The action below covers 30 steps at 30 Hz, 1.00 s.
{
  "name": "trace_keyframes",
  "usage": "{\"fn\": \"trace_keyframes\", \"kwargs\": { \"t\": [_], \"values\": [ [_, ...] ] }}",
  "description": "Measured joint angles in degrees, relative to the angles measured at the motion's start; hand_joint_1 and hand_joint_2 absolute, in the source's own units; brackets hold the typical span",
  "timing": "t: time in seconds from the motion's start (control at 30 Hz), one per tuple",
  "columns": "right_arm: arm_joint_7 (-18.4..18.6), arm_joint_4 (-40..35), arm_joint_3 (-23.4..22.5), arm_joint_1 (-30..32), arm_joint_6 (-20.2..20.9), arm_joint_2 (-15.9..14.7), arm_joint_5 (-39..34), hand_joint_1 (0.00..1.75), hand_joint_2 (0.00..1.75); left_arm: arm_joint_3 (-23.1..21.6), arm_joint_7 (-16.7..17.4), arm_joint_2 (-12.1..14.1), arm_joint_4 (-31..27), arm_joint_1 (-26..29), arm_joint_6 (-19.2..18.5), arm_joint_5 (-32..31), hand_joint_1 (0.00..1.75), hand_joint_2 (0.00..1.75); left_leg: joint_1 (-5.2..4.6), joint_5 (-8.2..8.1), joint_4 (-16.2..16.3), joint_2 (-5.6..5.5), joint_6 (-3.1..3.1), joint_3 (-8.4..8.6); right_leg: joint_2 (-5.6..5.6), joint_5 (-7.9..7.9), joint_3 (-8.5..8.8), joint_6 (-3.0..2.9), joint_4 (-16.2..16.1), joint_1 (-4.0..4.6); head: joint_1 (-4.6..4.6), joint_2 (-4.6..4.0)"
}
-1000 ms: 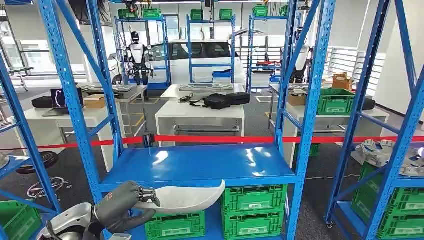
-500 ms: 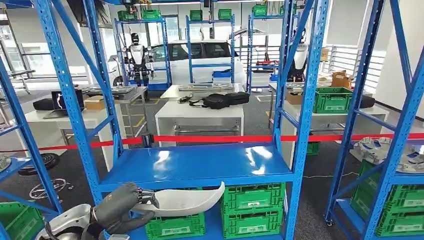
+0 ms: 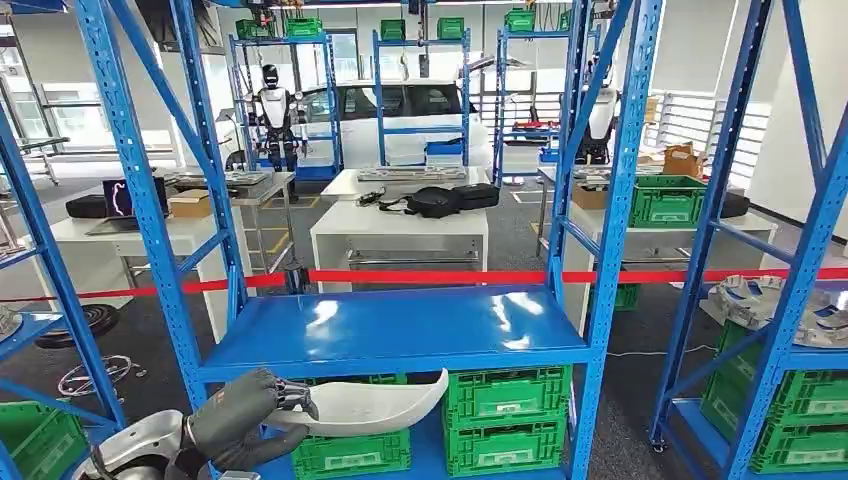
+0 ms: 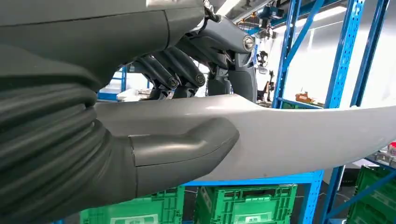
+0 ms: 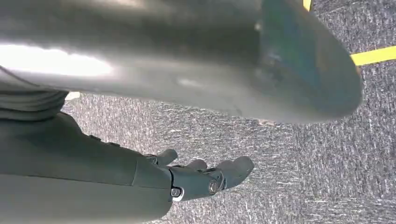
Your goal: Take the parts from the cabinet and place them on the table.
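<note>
**Left hand holds one white part in front of the blue cabinet**

One blue cabinet [image 3: 400, 330] stands straight ahead, its broad middle shelf bare and glossy. Two more blue racks flank it, one at each side. Beneath the middle shelf sit four green crates [image 3: 505, 395] that can be counted, two stacked on the right and two on the left, partly hidden. A red barrier tape [image 3: 440, 276] runs across behind the cabinet. Beyond it stand three white tables [image 3: 400, 232], and a white car [image 3: 400, 115] is parked further back.

One long white curved part [image 3: 375, 403] hangs level in front of the cabinet's lower bay, below the shelf edge and in front of the crates. Its near end lies in the left hand [image 3: 240, 415]; the far end tapers out to the robot's right.

The left hand grips the part, dark fingers [image 4: 187, 70] curled over its upper edge, thumb [image 4: 187, 147] pressed along the underside.

The right hand [image 5: 201, 179] hangs above grey carpet, holding nothing, fingers loosely bent and apart.
</note>
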Motion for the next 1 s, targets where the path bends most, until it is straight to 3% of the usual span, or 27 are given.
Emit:
{"fn": "trace_keyframes", "kwargs": {
  "t": [0.2, 0.43, 0.47, 0.5, 0.53, 0.6, 0.63, 0.67, 0.7, 0.77, 0.8, 0.83, 0.87, 0.93, 0.97, 1.0],
  "values": [
    [-0.02, 0.00, 0.00, 0.00, 0.00, 0.00, 0.00, 0.00, 0.00, 0.00, 0.00, -0.02, 0.02, 0.00, 0.00, 0.00, 1.75, 1.75, 0.00, 0.00, 0.03, 0.00, 0.01, -0.01, 0.00, 0.01, 0.00, 0.01, 0.00, -0.01, 0.00, 0.00],
    [-0.37, 0.02, -0.02, -0.02, -0.72, 0.00, 0.13, 0.00, 0.00, 0.00, -0.04, 0.07, 0.17, 0.04, 0.59, -0.88, 1.75, 1.75, -0.37, -0.34, 0.47, -0.15, 1.21, -0.50, -0.24, 0.20, 0.10, 0.82, -0.35, -0.29, -0.02, 0.00],
    [-0.37, 0.00, -0.02, -0.02, -0.72, 0.00, 0.13, 0.00, 0.00, 0.00, -0.07, 0.09, 0.15, 0.05, 0.72, -1.07, 1.75, 1.75, -0.10, 0.09, -0.44, -0.26, 1.53, -0.12, -0.30, 0.18, 0.27, 1.15, -0.57, 0.08, -0.02, 0.00],
    [-0.37, 0.00, -0.07, 0.02, -0.74, 0.00, 0.13, 0.00, 0.00, 0.00, -0.04, -0.02, 0.15, 0.15, 0.83, -1.16, 1.75, 1.75, 0.34, 0.68, -1.15, -0.38, 1.53, 0.28, -0.10, -0.44, 0.10, 1.34, 0.32, -0.18, 0.02, 0.00],
    [-0.37, 0.00, -0.15, -0.02, -0.83, -0.02, 0.13, 0.00, 0.00, 0.00, -0.07, -0.04, 0.17, 0.13, 0.92, -1.18, 1.75, 1.75, 0.54, 0.90, -1.39, -0.46, 1.93, 0.22, -0.06, -2.73, -1.08, 1.44, 2.73, -0.12, 0.04, 0.00],
    [-0.37, 0.00, -0.33, 0.03, -0.81, 0.00, 0.11, 0.00, 0.00, 0.00, -0.26, -0.15, 0.24, 0.59, 1.55, -1.60, 1.75, 1.75, 0.58, 1.03, -1.34, -0.85, 1.99, -0.20, -0.05, -7.48, -4.79, 1.83, 11.21, -0.36, 0.13, 0.00],
    [-0.37, 0.00, -0.37, 0.08, -0.81, 0.00, 0.11, 0.00, 0.00, 0.00, -0.42, -0.20, 0.33, 0.91, 1.79, -1.77, 1.75, 1.75, 0.58, 1.13, -1.25, -1.20, 1.91, -0.45, -0.05, -8.95, -6.46, 1.98, 14.95, -0.49, 0.15, 0.00],
    [-0.35, 0.00, -0.39, 0.15, -0.81, 0.00, 0.11, 0.00, 0.00, 0.00, -0.46, -0.28, 0.44, 1.34, 2.08, -2.08, 1.75, 1.75, 0.67, 1.25, -1.07, -1.64, 1.72, -0.76, -0.05, -9.01, -7.15, 2.13, 16.66, -0.63, 0.15, 0.00],
    [-0.35, 0.00, -0.42, 0.17, -0.81, -0.02, 0.11, 0.00, 0.00, 0.00, -0.63, -0.28, 0.52, 1.62, 2.14, -2.12, 1.75, 1.75, 0.82, 1.37, -0.81, -2.15, 1.53, -1.09, -0.04, -7.71, -6.28, 2.24, 15.08, -0.74, 0.15, 0.00],
    [-0.15, 0.00, -0.44, 0.21, -0.77, -0.02, 0.15, 0.00, 0.00, 0.00, -0.66, -0.28, 0.57, 1.83, 2.27, -2.19, 1.75, 1.75, 1.35, 1.49, 0.05, -3.21, 0.88, -1.91, 0.52, -3.37, -1.26, 2.51, 5.86, -1.12, 0.17, 0.00],
    [-0.07, 0.00, -0.44, 0.18, -0.68, -0.02, 0.18, 0.00, 0.00, 0.00, -0.66, -0.31, 0.52, 1.87, 2.41, -2.21, 1.75, 1.75, 1.39, 1.46, 0.82, -3.69, 0.32, -2.43, 3.05, -2.63, 1.33, 2.87, 0.65, -1.67, 0.24, 0.00],
    [0.15, 0.07, -0.44, 0.20, -0.50, 0.02, 0.30, 0.00, 0.00, 0.02, -0.61, -0.24, 0.41, 2.09, 2.58, -2.27, 1.75, 1.75, 1.01, 1.47, 1.05, -4.22, -0.26, -2.75, 4.04, -2.74, 1.21, 2.49, 1.15, -0.90, 0.31, 0.00],
    [0.24, 0.09, -0.44, 0.23, -0.39, 0.04, 0.59, 0.00, 0.00, 0.07, -0.55, -0.20, 0.48, 2.14, 2.60, -2.76, 1.75, 1.75, 0.93, 1.62, 1.08, -4.60, -0.52, -2.78, 3.19, -2.56, 0.99, 1.44, 1.48, -1.26, 0.00, 0.00],
    [0.81, 0.11, -0.46, 0.31, -0.31, 0.02, 0.87, 0.00, 0.00, 0.22, -0.42, -0.09, 0.42, 2.47, 2.64, -3.17, 1.75, 1.75, 1.15, 2.47, 0.30, -5.56, -1.47, -2.75, 2.12, -2.29, 0.94, 0.53, 1.67, -0.72, 0.04, 0.00],
    [0.94, 0.11, -0.46, 0.29, -0.28, 0.04, 1.05, 0.00, 0.00, 0.33, -0.37, 0.33, 0.42, 2.70, 2.58, -3.23, 1.75, 1.75, 1.25, 2.81, 0.16, -6.07, -1.85, -3.03, 1.50, -1.84, 0.81, -0.15, 1.35, -1.25, 0.04, 0.00],
    [1.09, 0.11, -0.46, 0.19, -0.26, 0.04, 1.25, 0.00, 0.00, 0.59, -0.37, 0.74, 0.42, 2.99, 2.36, -3.15, 1.75, 1.75, 1.14, 2.01, 0.97, -4.31, -1.82, -3.71, 0.71, -1.52, 0.66, -0.65, 1.30, -1.26, -0.04, 0.00]
  ]
}}
